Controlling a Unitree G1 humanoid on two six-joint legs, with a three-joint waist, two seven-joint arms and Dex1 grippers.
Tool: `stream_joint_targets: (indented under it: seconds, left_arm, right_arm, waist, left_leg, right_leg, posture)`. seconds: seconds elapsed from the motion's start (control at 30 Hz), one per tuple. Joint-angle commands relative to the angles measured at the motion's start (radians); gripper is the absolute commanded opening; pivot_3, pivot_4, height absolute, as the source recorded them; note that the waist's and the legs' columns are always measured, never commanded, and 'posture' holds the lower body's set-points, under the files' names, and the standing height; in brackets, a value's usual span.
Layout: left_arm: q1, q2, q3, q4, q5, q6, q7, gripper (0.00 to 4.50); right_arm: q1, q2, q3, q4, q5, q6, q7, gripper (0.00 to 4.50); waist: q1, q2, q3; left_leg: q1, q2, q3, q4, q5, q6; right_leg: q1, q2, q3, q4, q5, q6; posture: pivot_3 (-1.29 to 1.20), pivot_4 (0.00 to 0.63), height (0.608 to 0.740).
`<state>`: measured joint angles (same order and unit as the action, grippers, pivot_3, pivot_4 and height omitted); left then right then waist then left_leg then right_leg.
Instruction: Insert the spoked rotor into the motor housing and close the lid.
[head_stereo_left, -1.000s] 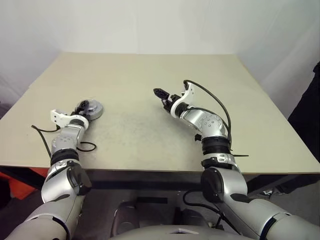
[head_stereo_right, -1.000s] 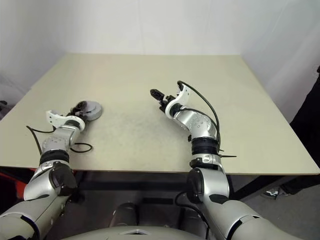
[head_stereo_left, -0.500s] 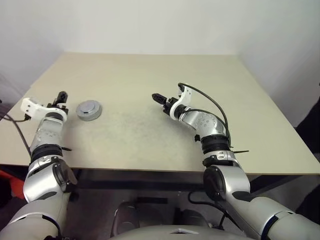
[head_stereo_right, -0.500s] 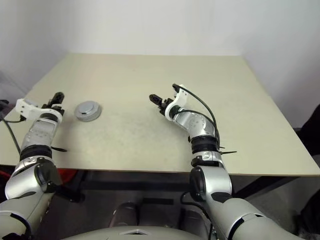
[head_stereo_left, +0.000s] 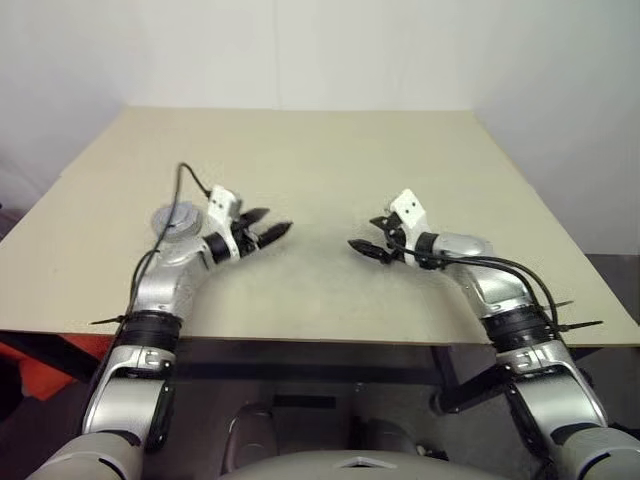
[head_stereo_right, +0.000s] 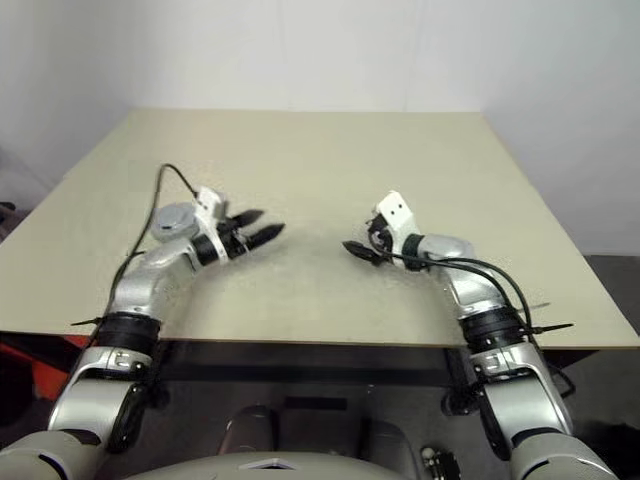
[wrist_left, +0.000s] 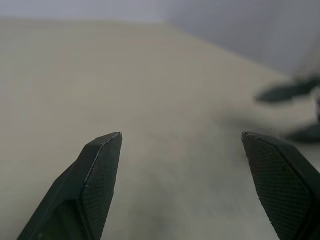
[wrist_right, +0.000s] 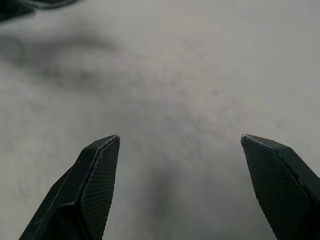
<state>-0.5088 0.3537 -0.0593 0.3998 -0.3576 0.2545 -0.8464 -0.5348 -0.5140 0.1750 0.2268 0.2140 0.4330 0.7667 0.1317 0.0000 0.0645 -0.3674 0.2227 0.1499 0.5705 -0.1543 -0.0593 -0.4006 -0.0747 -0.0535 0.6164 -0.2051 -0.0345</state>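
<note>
Looks like the job is basically wrapped up. The housing (head_stereo_left: 176, 222) sits on the worktop (head_stereo_left: 320, 150) as one closed grey puck: plain top with a small centre knob, no copper windings or spokes showing. So the rotor is probably inside and the lid probably on, though the left arm partly hides the puck, so whether the lid sits fully flush can't be told.

The left pincer (head_stereo_left: 268, 226) hangs just beside the housing, on the side facing the middle of the worktop, fingers spread wide and empty. The right pincer (head_stereo_left: 372, 246) is well apart from the housing, past the left one, also spread wide with nothing in it. The two point at each other across a bare gap.

The housing is fairly near the worktop's left edge, so a nudge that way is the risk. Everything beyond it is free for moving.
</note>
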Motion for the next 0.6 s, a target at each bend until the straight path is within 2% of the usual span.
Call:
stream_joint_targets:
  seconds: [0.03,0.6]
  left_arm:
    - [0.001,0.022,-0.053,-0.033,0.07,-0.065,-0.054,4.04]
    - [-0.038,0.002,-0.047,0.028,0.129,-0.102,-0.079,4.04]
  right_arm:
    - [0.003,-0.016,-0.042,-0.038,-0.01,-0.036,0.002,3.99]
    - [-0.016,0.007,-0.08,0.003,-0.045,-0.049,-0.047,3.99]
  waist:
    - [-0.005,0.0,0.0]
    - [-0.006,0.0,0.0]
  left_leg:
    - [0.0,0.0,0.0,0.001,0.0,0.0]
    - [0.0,0.0,0.0,0.005,-0.002,0.004]
  right_leg:
    - [0.0,0.0,0.0,0.0,0.0,0.0]
    - [0.0,0.0,0.001,0.004,0.001,-0.002]
  posture:
    - [0.0,0.0,0.74]
    - [0.0,0.0,0.74]
